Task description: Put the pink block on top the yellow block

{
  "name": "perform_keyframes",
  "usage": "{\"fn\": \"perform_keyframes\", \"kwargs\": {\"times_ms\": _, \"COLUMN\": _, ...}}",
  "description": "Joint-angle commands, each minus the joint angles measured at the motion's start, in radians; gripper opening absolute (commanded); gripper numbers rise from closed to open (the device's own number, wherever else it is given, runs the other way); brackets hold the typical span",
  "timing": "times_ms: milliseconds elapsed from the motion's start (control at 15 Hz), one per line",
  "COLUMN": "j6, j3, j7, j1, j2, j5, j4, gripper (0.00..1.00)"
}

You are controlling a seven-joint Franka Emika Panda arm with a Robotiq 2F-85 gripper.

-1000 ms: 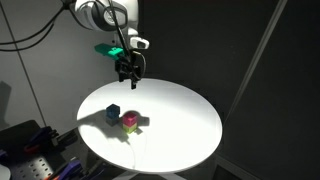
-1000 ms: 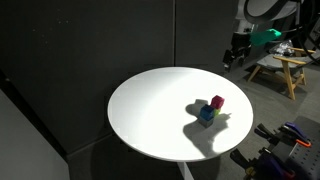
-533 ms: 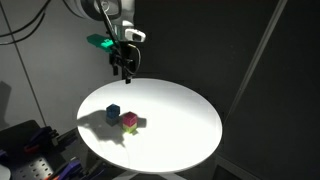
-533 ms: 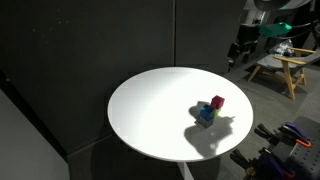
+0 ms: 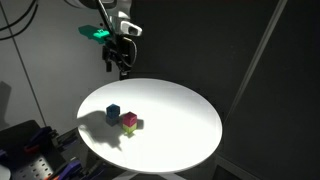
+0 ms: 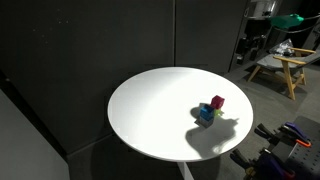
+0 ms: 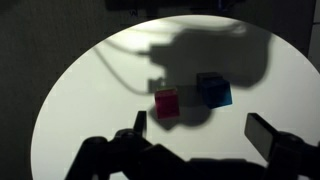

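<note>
The pink block [image 5: 129, 118] sits on top of the yellow block [image 5: 131, 126] near the middle of the round white table [image 5: 175, 120]. The pair also shows in an exterior view, pink block [image 6: 217, 102] above a sliver of yellow block [image 6: 217, 111]. In the wrist view I see the pink block [image 7: 167, 103] from above; the yellow one is hidden beneath it. My gripper [image 5: 122, 70] is open and empty, raised well above the table's far edge, apart from the blocks. Its fingers [image 7: 265, 135] frame bare table in the wrist view.
A blue cube [image 5: 113, 113] stands right beside the stack, also in the wrist view [image 7: 213, 90] and in an exterior view [image 6: 205, 115]. Dark curtains surround the table. A wooden armchair [image 6: 282, 68] stands behind it, and equipment sits at the floor corner [image 5: 30, 150].
My gripper has risen and drawn back from the stack toward the table's far edge, open and empty throughout. The blocks have not moved.
</note>
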Motion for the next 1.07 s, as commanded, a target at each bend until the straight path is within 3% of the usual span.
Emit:
{"fn": "perform_keyframes", "kwargs": {"times_ms": 0, "j6": -0.035, "j3": -0.002, "j7": -0.022, "j1": -0.012, "j2": -0.044, "j5": -0.013, "j4": -0.013, "gripper": 1.00}}
{"fn": "perform_keyframes", "kwargs": {"times_ms": 1000, "j6": -0.020, "j3": 0.004, "j7": -0.002, "j1": -0.006, "j2": -0.025, "j5": -0.003, "j4": -0.006, "gripper": 1.00}}
